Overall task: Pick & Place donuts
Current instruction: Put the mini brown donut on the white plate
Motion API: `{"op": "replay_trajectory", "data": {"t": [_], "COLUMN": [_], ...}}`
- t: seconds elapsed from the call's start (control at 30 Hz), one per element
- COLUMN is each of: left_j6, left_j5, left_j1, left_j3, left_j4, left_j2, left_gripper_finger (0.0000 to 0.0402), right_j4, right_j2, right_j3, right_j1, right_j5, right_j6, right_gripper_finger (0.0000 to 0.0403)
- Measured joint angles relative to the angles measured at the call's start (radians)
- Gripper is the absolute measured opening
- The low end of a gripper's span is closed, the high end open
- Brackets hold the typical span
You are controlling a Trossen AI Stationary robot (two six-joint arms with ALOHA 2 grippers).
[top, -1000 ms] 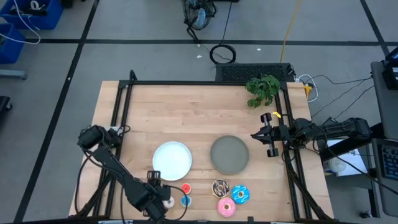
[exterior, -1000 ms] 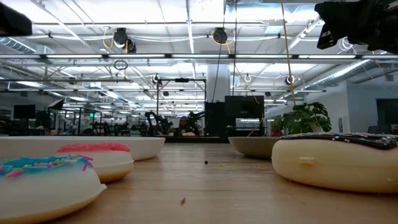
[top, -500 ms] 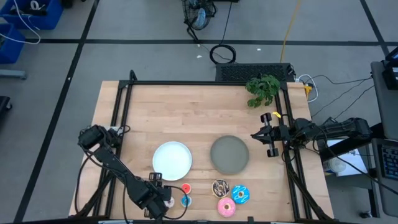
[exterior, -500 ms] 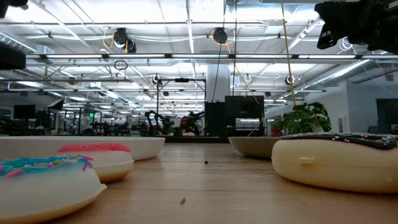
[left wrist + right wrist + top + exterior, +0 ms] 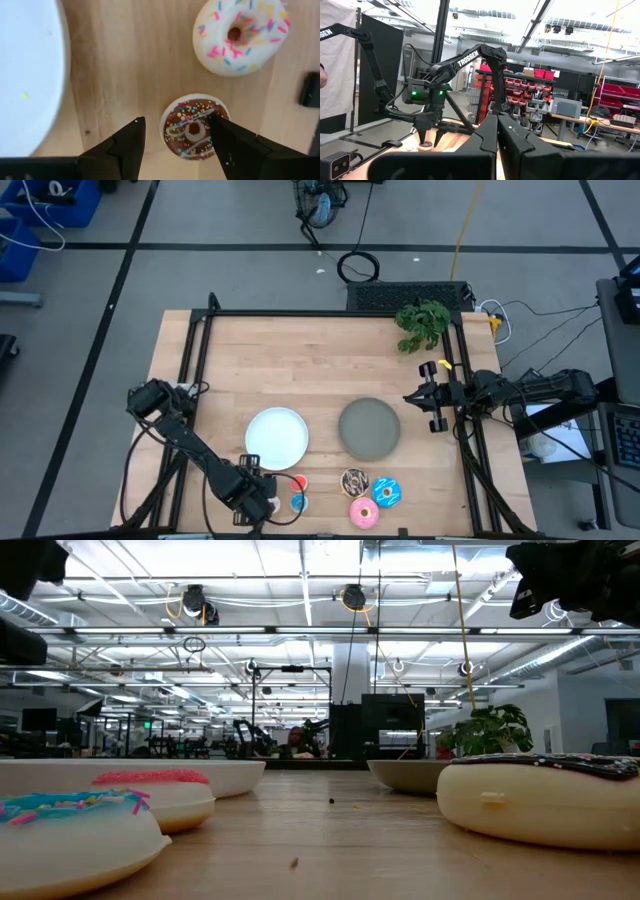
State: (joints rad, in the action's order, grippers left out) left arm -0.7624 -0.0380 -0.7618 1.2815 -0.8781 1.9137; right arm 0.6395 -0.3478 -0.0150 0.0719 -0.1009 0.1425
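Note:
My left gripper (image 5: 176,119) is open near the table's near edge (image 5: 256,494), pointing down. Its fingers stand on either side of the small brown donut (image 5: 194,131), which lies flat on the wood. I cannot tell whether one finger (image 5: 222,137) touches its rim. The small white donut (image 5: 236,34) lies just to the right of the brown one. To the right lie the small red donut (image 5: 298,484), small blue donut (image 5: 298,502), chocolate donut (image 5: 354,481), blue sprinkled donut (image 5: 387,493) and pink donut (image 5: 364,513). My right gripper (image 5: 497,125) waits shut at the table's right edge (image 5: 432,398).
The white plate (image 5: 277,437) lies just past my left gripper, with its rim (image 5: 59,75) close to the left finger. The grey plate (image 5: 369,428) sits to its right. A green plant (image 5: 422,323) stands at the far right corner. A black frame runs round the table.
My left arm has shifted a little toward the far edge and come lower over the small donuts. The donuts and plates have stayed in place.

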Motion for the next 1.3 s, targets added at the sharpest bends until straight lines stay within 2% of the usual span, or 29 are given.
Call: {"op": "replay_trajectory", "data": {"t": [0.3,1.0,1.3], "left_j6": [0.016,0.001,-0.018], "left_j5": [0.003,0.035,0.009], "left_j1": [0.005,-0.006,-0.005], "left_j3": [0.04,0.029,0.003], "left_j4": [-0.078,-0.071,-0.049], "left_j2": [-0.001,-0.001,-0.001], "left_gripper_finger": [0.0223,0.0223,0.0223], "right_j4": [0.0,0.0,0.0], "right_j2": [0.0,0.0,0.0], "right_j3": [0.0,0.0,0.0], "right_j1": [0.0,0.0,0.0], "right_j5": [0.0,0.0,0.0], "right_j6": [0.0,0.0,0.0], "right_gripper_finger": [0.0,0.0,0.0]}}
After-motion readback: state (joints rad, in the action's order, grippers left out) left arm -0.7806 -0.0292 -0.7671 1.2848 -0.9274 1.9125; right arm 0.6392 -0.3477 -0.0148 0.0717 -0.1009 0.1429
